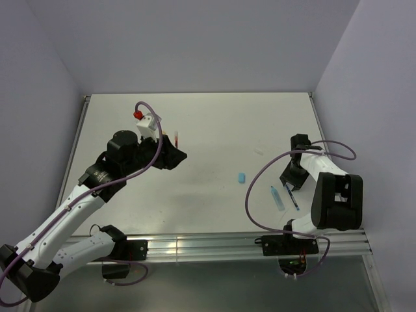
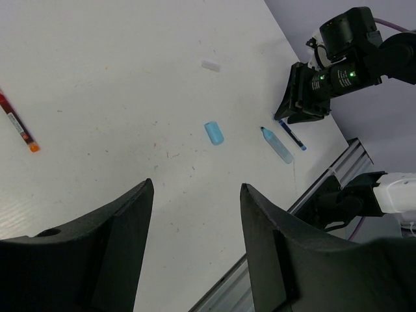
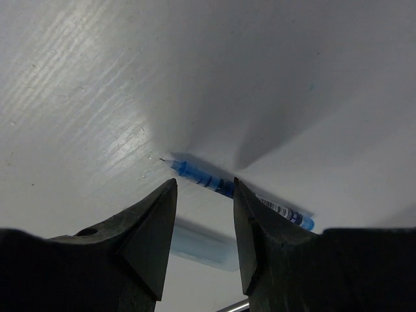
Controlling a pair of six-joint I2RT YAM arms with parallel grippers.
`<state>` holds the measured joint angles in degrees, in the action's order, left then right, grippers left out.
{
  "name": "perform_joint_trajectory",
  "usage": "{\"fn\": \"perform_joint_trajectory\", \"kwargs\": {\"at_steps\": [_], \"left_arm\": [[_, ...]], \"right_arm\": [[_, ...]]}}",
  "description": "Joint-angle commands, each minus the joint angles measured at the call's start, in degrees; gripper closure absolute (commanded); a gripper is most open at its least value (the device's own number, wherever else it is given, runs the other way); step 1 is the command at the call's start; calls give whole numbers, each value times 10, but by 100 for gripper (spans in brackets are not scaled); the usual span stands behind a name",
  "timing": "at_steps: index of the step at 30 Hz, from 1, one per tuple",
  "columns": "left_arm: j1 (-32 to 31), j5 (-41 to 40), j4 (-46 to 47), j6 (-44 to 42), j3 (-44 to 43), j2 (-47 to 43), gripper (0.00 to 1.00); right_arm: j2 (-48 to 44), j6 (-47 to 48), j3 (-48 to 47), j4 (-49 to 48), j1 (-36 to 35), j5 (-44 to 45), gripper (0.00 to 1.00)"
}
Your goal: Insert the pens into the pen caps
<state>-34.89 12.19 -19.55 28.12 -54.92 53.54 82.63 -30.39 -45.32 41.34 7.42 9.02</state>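
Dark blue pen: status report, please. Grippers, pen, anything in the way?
Right gripper open, jaws straddling dark blue pen, not gripped. Left gripper open, empty. Light blue marker lies close beside the pen, apart.

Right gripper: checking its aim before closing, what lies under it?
Beneath the right gripper, jaws open, a dark blue pen lies on the table; the jaws hide part of a light blue marker.

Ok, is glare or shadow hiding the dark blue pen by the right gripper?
Right wrist view: the dark blue pen reads clearly; a glare streak on the table stops short of its tip, soft shadows fall beyond it, and the right gripper shows only as dark, featureless fingers. Top external view: light is even, but the pen is tiny.
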Motion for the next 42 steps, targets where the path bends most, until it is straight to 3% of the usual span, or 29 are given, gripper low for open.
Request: {"fn": "perform_joint_trajectory", "kwargs": {"at_steps": [1, 18, 25, 32, 42], "left_arm": [[5, 6, 21, -2, 1, -4, 39], [5, 20, 24, 0, 1, 2, 39], [5, 15, 22, -1, 1, 3, 39], [6, 15, 21, -1, 1, 8, 39], [5, 10, 21, -2, 2, 16, 40]], "right_arm": [[10, -5, -26, 20, -10, 35, 53], [46, 6, -28, 5, -10, 32, 55], [68, 6, -28, -10, -12, 23, 66], [83, 4, -35, -21, -21, 22, 70], [115, -5, -45, -39, -36, 13, 91]]}}
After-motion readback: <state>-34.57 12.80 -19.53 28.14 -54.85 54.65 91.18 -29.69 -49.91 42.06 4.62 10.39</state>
